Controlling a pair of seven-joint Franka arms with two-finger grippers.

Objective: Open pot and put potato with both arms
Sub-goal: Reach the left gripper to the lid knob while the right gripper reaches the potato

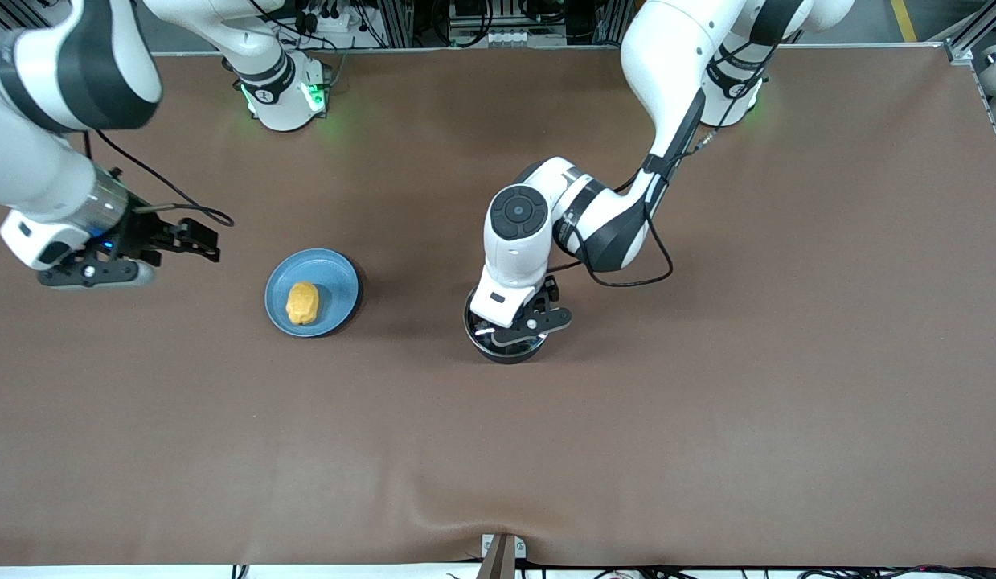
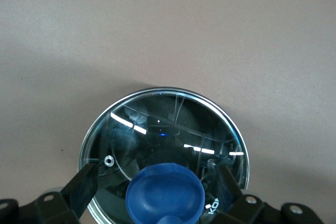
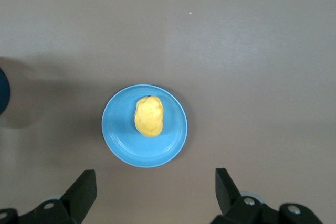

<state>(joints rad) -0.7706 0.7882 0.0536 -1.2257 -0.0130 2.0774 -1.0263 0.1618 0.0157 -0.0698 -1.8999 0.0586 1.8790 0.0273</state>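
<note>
The left tool (image 2: 165,195) hangs open astride the lid's blue knob (image 2: 165,195) atop the pot (image 1: 506,342), while the open right tool (image 1: 188,241) moves over the worktop (image 1: 707,442), the potato (image 1: 302,303) at its four o'clock.

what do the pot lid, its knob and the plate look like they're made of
Pot lid: clear glass with a metal rim, since it shows reflections and the dark inside. Knob: smooth matte blue, probably plastic or silicone. Plate: even light-blue, slightly glossy, plastic or glazed ceramic; can't tell which.

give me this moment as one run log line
left gripper: open, straddling lid knob | lid: on pot | right gripper: open, moving | potato: on plate
</note>
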